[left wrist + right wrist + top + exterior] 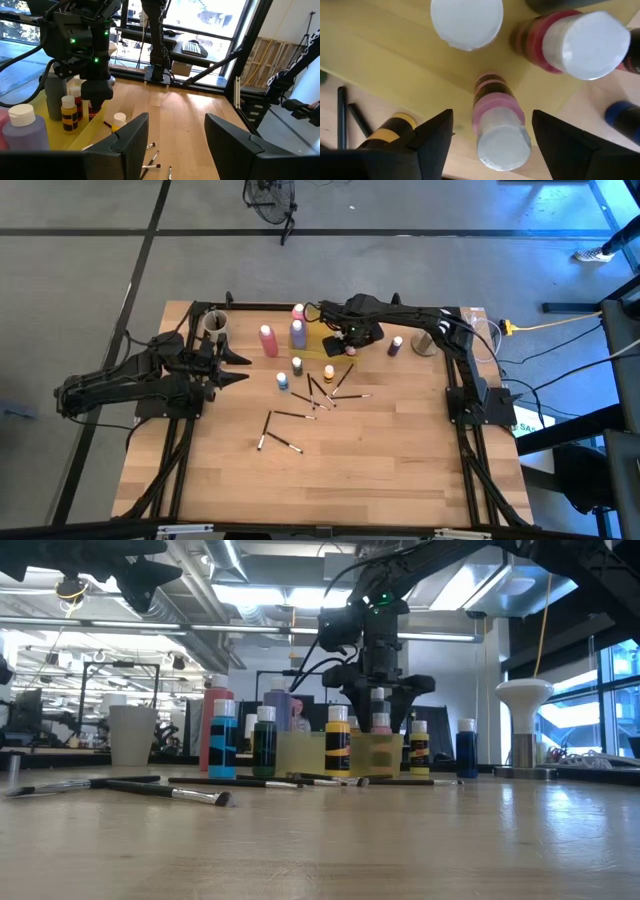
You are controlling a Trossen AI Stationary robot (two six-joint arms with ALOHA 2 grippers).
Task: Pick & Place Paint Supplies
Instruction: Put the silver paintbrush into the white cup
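Right gripper (492,132): I saw it spread wide above the pink-banded bottle (501,127), gripping nothing.
Bottle: stood in the yellow tray (395,55) near its edge.
Left gripper (240,368): parted, empty, off left.

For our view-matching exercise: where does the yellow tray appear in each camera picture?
High: yellow tray, table's far middle, under right gripper.
Low: tray centre, behind small bottles.
Left wrist: tray beneath that gripper.
Right wrist: tray under the bottles.
Landmark: right gripper.
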